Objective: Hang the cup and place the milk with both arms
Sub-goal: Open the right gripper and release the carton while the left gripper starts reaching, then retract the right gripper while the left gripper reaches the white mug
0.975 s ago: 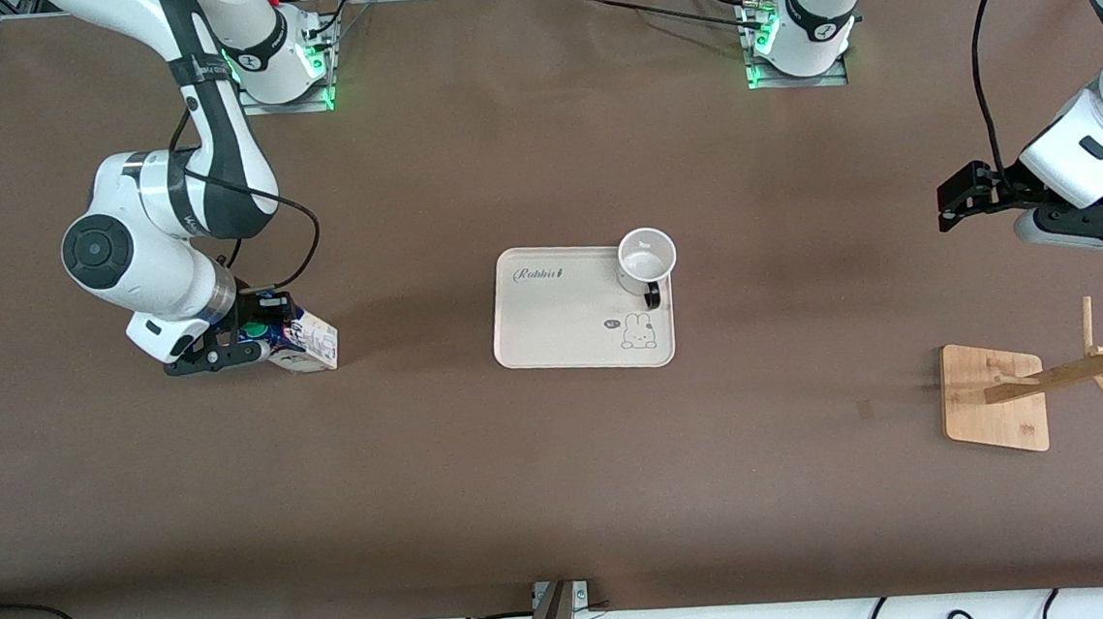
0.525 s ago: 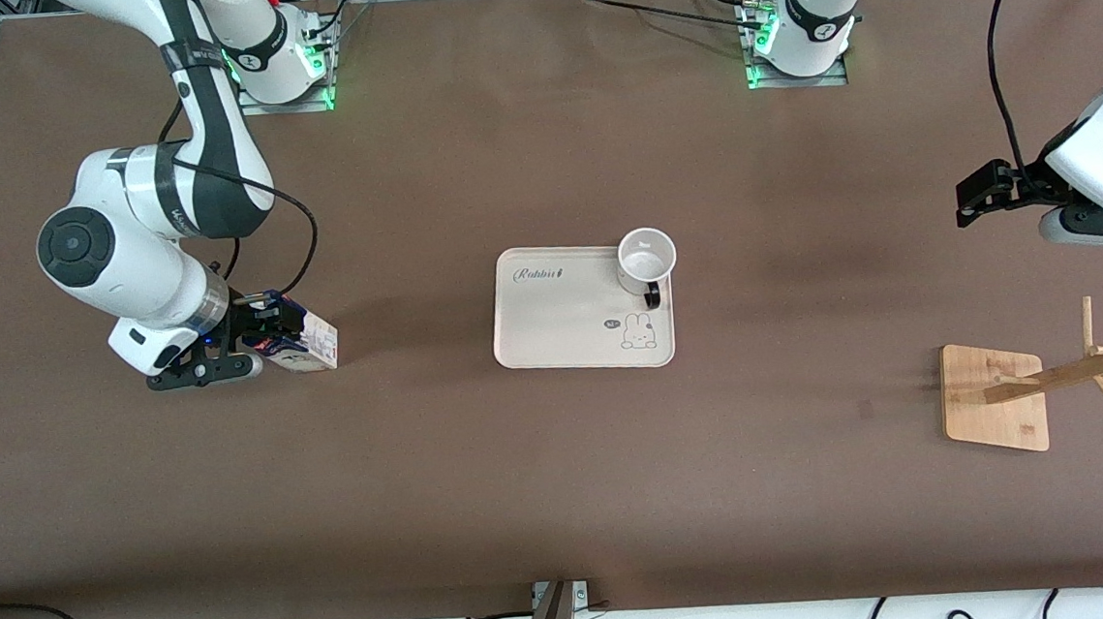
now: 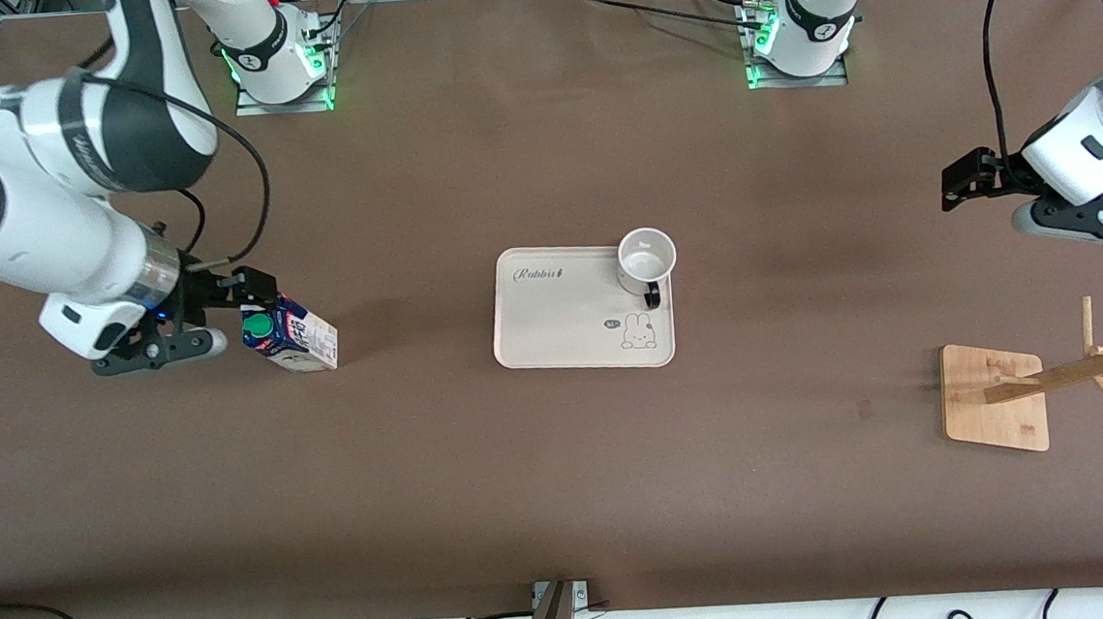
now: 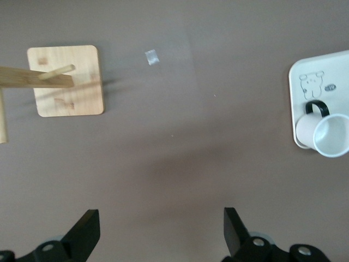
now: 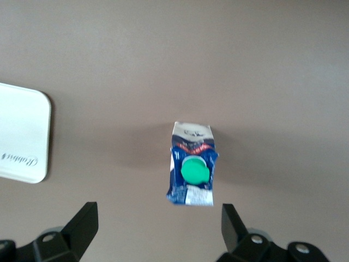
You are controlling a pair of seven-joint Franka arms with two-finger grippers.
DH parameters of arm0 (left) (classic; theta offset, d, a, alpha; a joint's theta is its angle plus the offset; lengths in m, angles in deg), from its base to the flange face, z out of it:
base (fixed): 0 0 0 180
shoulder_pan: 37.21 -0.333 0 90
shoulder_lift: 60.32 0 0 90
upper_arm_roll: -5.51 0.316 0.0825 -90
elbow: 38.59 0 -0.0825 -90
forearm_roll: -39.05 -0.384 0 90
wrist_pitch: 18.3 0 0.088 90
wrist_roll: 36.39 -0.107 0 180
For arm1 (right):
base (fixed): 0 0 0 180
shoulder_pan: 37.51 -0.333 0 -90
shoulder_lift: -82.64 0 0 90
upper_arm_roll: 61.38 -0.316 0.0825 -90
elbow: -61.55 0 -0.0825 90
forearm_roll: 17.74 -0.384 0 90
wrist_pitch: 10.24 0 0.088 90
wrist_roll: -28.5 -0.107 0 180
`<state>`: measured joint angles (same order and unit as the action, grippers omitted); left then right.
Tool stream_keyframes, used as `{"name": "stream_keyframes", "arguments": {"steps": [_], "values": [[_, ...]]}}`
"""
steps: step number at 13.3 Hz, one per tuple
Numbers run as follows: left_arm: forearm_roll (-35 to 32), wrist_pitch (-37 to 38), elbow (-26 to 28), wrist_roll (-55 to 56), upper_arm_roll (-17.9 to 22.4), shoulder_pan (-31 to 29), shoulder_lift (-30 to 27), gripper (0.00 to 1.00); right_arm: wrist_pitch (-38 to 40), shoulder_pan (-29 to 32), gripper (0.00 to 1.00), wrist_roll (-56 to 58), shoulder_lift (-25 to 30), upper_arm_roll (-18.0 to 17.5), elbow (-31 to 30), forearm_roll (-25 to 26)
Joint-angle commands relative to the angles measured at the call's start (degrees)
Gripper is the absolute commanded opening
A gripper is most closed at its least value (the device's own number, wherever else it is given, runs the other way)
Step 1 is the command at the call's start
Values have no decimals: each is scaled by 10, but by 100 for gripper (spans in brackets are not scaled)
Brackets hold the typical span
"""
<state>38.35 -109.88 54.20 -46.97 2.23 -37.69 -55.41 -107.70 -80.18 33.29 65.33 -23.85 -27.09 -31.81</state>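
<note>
You have two glossy white arms with dark grey joint bands and round grey joint caps. Black cables loop along both. Each black two-fingered right hand [image 3: 240,297] and left hand [image 3: 962,184] carries silver screws. Both white bases show green lights.

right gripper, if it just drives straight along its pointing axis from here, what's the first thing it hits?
Most likely the milk. The right gripper is open and points down, and the carton with its green cap sits between the fingers' line in the right wrist view. Depth is unclear; it may pass beside the carton to the table.
</note>
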Motion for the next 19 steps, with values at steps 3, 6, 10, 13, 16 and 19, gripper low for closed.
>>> {"name": "stream_keyframes", "arguments": {"steps": [3,6,10,13,16,19], "values": [[24,-34,5,89,-53,7,40,100,48,0,100,22,81,0,-11,64],[23,-95,-6,228,-109,19,99,100,48,110,100,23,134,-115,-36,105],[13,-156,-7,356,-140,86,154,100,49,333,100,28,183,-328,-68,126],[-46,-233,-7,440,-140,155,202,100,49,335,100,27,185,-332,-64,145],[-120,-261,-6,536,-139,195,245,100,47,333,100,25,177,-333,-49,149],[-146,-271,1,571,-138,230,272,100,49,334,100,21,164,-331,-27,149]]}}
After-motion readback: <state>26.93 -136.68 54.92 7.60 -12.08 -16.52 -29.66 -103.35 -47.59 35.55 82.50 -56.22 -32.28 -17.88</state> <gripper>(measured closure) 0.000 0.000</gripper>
